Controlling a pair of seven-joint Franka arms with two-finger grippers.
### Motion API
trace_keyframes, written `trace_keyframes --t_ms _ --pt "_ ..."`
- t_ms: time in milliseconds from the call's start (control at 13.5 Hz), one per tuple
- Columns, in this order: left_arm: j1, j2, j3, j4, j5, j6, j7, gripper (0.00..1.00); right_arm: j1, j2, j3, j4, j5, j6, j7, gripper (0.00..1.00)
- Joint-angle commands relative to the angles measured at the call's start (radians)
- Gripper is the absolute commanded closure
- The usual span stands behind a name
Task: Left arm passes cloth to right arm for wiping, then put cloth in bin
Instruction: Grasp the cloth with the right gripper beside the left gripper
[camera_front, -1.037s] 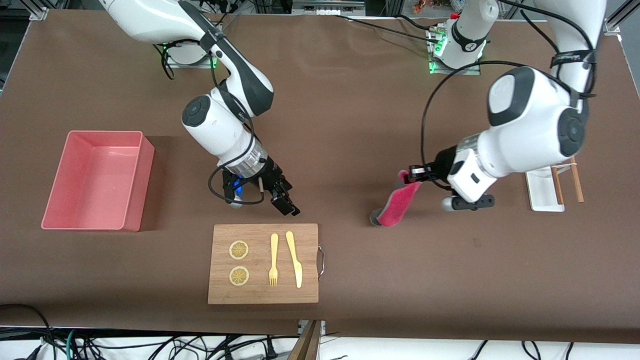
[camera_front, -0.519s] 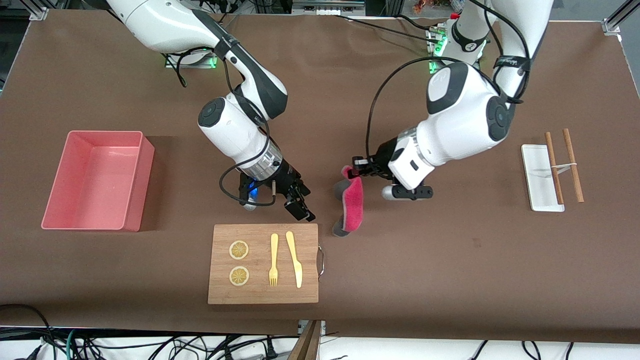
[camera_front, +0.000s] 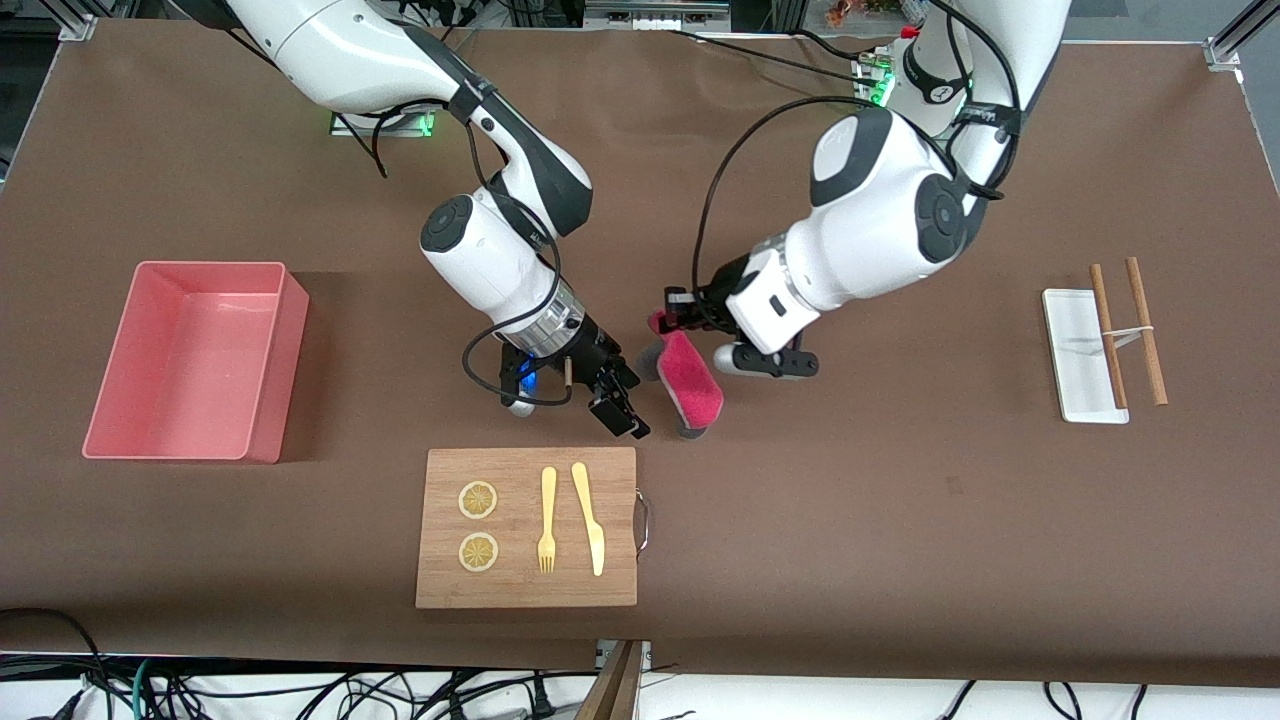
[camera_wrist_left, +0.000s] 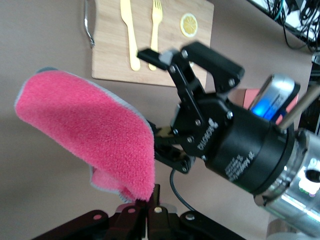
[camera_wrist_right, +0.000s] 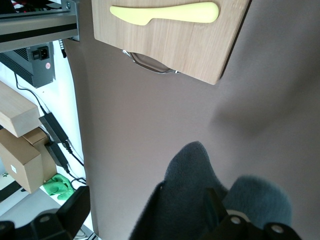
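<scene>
Cloth (camera_front: 688, 387) clamped in left pincer (camera_front: 668, 312), beside right pincer (camera_front: 622, 398) with fingers apart, above cutting board (camera_front: 527, 527).

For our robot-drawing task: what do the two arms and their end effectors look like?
Both arms are white with black joints and black cables. The right arm has a silver ribbed wrist ring, a blue light and a black end effector. The left arm has a white boxy wrist block and a black end effector.
</scene>
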Motion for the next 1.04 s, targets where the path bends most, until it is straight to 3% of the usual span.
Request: trace_keyframes --t_ms 0,444,667,963 --pt "-0.03 0.001 0.011 -0.002 -0.027 0.008 0.041 1.0 0.004 0.022 0.005 0.055 0.007 0.007 0.013 0.01" --pt "-0.029 0.007 0.011 0.011 -0.048 0.01 0.044 1.0 -0.004 0.021 -0.004 0.048 -0.007 -0.01 -0.016 0.0" --pt "-0.038 0.007 0.011 0.009 -0.087 0.01 0.044 1.0 -0.067 -0.013 -0.007 0.051 -0.004 -0.227 -0.143 0.01" --pt "-0.044 0.019 0.011 0.009 -0.136 0.005 0.159 1.0 -0.075 -0.005 -0.01 0.039 -0.001 -0.359 -0.162 0.0"
